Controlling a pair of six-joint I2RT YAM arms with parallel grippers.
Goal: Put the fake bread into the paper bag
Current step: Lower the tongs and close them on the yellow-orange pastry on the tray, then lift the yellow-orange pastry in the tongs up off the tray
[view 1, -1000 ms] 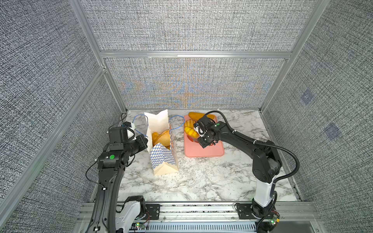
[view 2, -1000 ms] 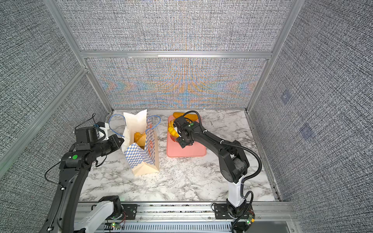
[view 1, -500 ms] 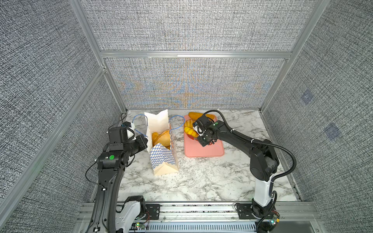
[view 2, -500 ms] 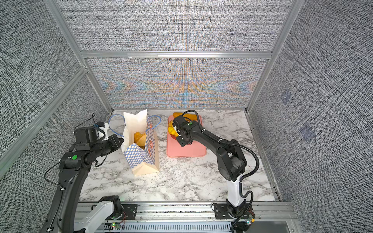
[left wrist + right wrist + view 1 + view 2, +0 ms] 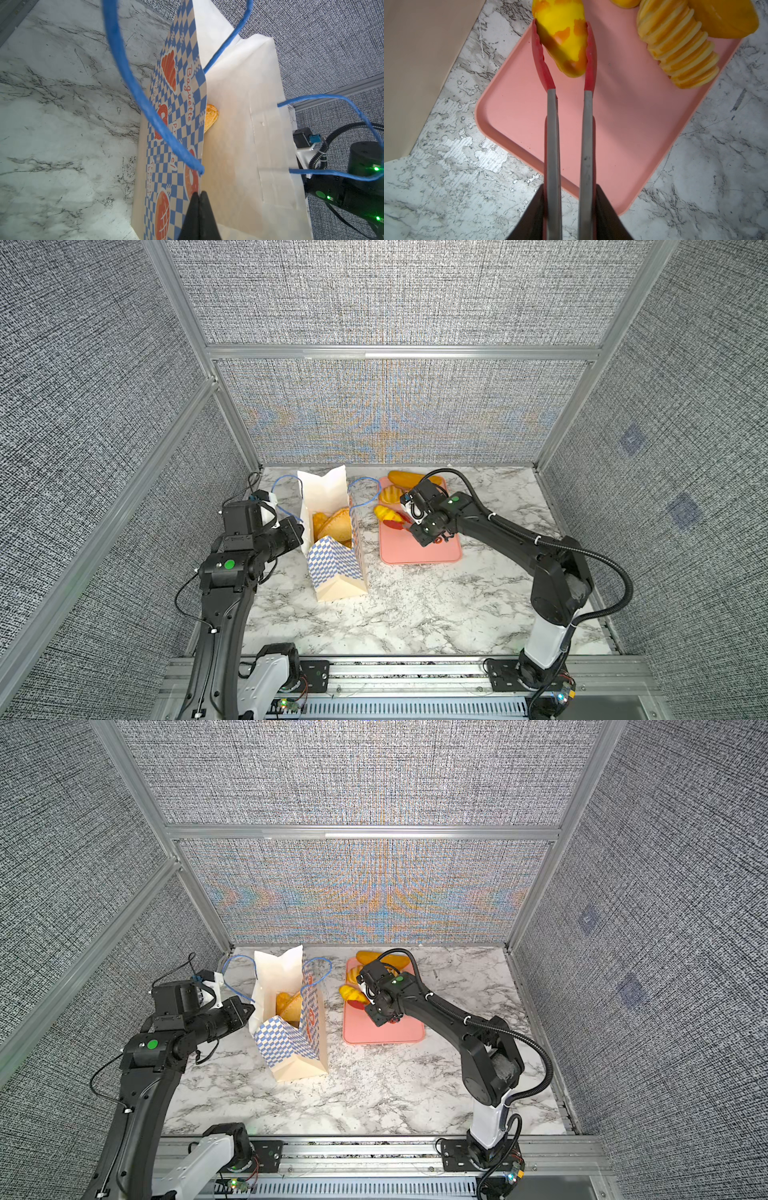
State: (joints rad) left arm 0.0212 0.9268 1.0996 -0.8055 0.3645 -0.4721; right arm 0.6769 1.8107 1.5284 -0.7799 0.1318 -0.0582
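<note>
Squeezing red-tipped steel tongs, right gripper clamps the handles; tips pinch yellow-orange mottled toy roll at left edge of pink plastic tray. Fully closed, left gripper nips rim of blue-checked cream paper bag, left of tray. Lift w/ steady squeeze, release over mouth.

Bright, even white light comes from above, so in both top views my marble table carries only faint, soft shadows by the paper bag and the pink tray, while the woven back wall shimmers with orange-blue moiré. Through my left wrist the blue cord handle near the lens is smeared out of focus and the bag's pale inside nearly washes out; through my right wrist the red tongs throw a soft shadow on the tray
</note>
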